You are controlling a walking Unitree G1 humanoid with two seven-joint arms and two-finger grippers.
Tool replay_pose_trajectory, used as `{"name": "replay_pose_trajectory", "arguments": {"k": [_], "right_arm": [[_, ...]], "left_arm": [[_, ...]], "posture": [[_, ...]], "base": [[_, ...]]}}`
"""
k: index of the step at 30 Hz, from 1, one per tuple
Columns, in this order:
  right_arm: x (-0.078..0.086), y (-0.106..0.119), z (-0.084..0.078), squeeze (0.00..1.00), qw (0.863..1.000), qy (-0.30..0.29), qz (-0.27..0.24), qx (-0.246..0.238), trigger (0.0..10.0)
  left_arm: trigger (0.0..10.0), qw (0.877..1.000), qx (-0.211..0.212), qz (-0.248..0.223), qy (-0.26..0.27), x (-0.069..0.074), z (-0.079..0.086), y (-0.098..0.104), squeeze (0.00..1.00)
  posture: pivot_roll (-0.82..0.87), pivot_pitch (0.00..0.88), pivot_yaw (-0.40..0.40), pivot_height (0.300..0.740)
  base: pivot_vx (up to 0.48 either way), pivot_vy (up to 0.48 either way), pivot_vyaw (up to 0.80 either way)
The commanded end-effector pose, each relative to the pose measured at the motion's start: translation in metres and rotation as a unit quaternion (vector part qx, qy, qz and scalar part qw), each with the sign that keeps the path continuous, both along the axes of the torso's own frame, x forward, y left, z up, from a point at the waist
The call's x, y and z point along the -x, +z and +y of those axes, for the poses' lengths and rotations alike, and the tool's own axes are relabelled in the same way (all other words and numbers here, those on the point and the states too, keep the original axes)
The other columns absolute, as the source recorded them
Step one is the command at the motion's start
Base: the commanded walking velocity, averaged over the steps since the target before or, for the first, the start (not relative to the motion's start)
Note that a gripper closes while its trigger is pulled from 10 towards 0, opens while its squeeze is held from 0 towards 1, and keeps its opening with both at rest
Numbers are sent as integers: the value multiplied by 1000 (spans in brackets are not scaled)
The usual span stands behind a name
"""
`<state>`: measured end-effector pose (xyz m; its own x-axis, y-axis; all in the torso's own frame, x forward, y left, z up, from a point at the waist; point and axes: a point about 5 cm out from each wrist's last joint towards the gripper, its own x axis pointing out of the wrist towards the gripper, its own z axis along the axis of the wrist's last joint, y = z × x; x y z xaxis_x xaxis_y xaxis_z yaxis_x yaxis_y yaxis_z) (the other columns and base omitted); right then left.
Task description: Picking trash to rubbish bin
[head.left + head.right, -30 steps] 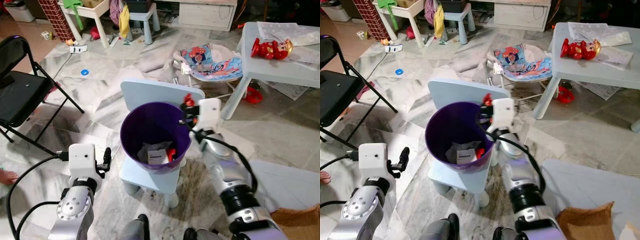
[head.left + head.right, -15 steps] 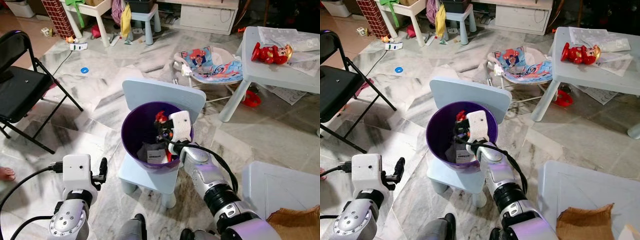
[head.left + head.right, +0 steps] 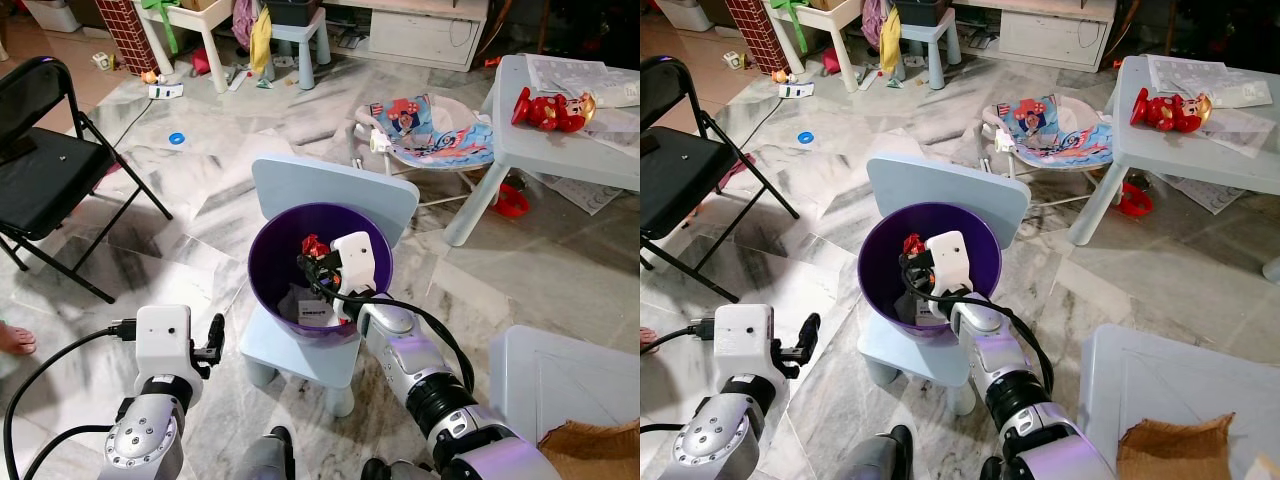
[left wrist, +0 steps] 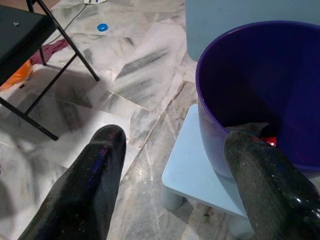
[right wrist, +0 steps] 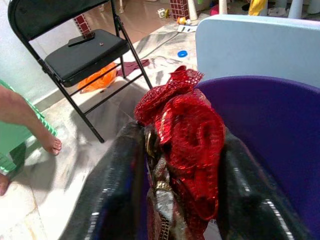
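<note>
Mid-frame there's a pale blue chair (image 3: 330, 190) with the purple bin (image 3: 275, 240) sitting on its seat. The right gripper (image 3: 313, 262) is over the bin's mouth, fingers clamped on a wad of red mesh trash (image 5: 187, 125). Lower left, the left gripper (image 4: 170, 175) hangs beside the chair, fingers spread apart, holding nothing.

We see a black folding chair (image 3: 40, 170) at left and a pale blue child's chair (image 3: 330, 195) in the middle. A red toy figure (image 3: 548, 108) lies on the pale table (image 3: 560, 150) at right, near a patterned baby bouncer (image 3: 430, 130).
</note>
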<state>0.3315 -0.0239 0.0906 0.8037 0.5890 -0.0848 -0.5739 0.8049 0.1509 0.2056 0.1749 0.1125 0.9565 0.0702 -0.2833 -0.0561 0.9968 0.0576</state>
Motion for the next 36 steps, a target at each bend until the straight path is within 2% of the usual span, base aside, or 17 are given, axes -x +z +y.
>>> {"name": "replay_pose_trajectory", "arguments": {"k": [1, 16, 22, 27, 30, 31, 32, 33, 35, 36], "right_arm": [[21, 5, 53, 1000, 996, 48, 20, -66, 10000], [21, 6, 54, 1000, 996, 53, 17, -75, 10000], [14, 14, 46, 1000, 996, 34, -6, -78, 10000], [4, 28, 29, 1000, 996, 10, -34, -87, 10000], [-5, 45, 9, 1000, 993, -22, -77, -83, 10000], [-9, 57, -6, 722, 990, -44, -109, -78, 10000], [-11, 63, -15, 729, 988, -56, -122, -76, 10000], [-11, 63, -15, 729, 988, -56, -122, -76, 10000], [-14, 82, -48, 1000, 979, -105, -159, -71, 10000], [-14, 82, -48, 1000, 979, -105, -159, -71, 10000]], "left_arm": [[10000, 1000, 1, 8, -4, 2, -1, -2, 0], [10000, 1000, 3, 9, -2, 1, -2, -2, 0], [10000, 1000, 5, 7, -6, -1, -3, -3, 0], [10000, 1000, -3, -15, -26, -10, -9, 2, 0], [10000, 998, -9, -44, -34, -19, -14, 9, 0], [10000, 997, -16, -66, -34, -26, -17, 14, 0], [10000, 996, -17, -75, -33, -29, -18, 17, 0], [10000, 996, -17, -75, -33, -29, -18, 17, 0], [10000, 993, -20, -110, -33, -39, -21, 27, 0], [10000, 993, -20, -110, -33, -39, -21, 27, 0]], "posture": [[290, 195, -5, 740], [288, 196, -12, 740], [276, 192, -12, 740], [246, 183, -11, 740], [207, 172, -9, 740], [191, 168, -7, 740], [176, 163, -5, 740], [176, 163, -5, 740], [144, 153, 0, 740], [144, 153, 0, 740]], "base": [[0, 0, 0], [0, 0, 0], [0, 0, 0], [0, 0, 0], [0, 0, 0], [0, 0, 0], [0, 0, 0], [0, 0, 0], [0, 0, 0], [0, 0, 0]]}}
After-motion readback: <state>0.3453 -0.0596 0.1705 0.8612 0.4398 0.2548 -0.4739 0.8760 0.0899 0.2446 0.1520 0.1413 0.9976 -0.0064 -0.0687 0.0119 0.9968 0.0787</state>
